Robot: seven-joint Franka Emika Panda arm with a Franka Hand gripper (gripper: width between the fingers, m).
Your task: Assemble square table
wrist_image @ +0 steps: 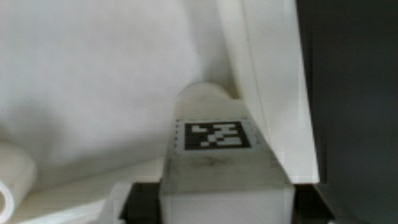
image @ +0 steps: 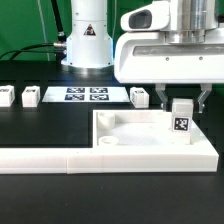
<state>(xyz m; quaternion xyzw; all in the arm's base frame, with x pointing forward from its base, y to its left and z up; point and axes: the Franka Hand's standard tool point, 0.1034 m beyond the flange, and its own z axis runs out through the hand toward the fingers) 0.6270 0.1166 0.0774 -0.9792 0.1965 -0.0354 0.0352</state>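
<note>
Leg (image: 181, 124) stands upright inside the tabletop's (image: 130, 143) near right corner, against its rim, with the gripper (image: 182, 108) clamped on it. If the leg sits off the corner hole, which is hidden, pressing may tilt it or shove the tabletop.

White leg (image: 181, 108) — black-and-white tag (image: 181, 125)

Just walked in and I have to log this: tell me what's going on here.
The Panda's gripper is down around one white leg. The leg stands upright inside the square tabletop, beside its rim, toward the exterior view's right. The fingers are clamping it. Three other legs sit loose on the table behind, by the marker board.
</note>
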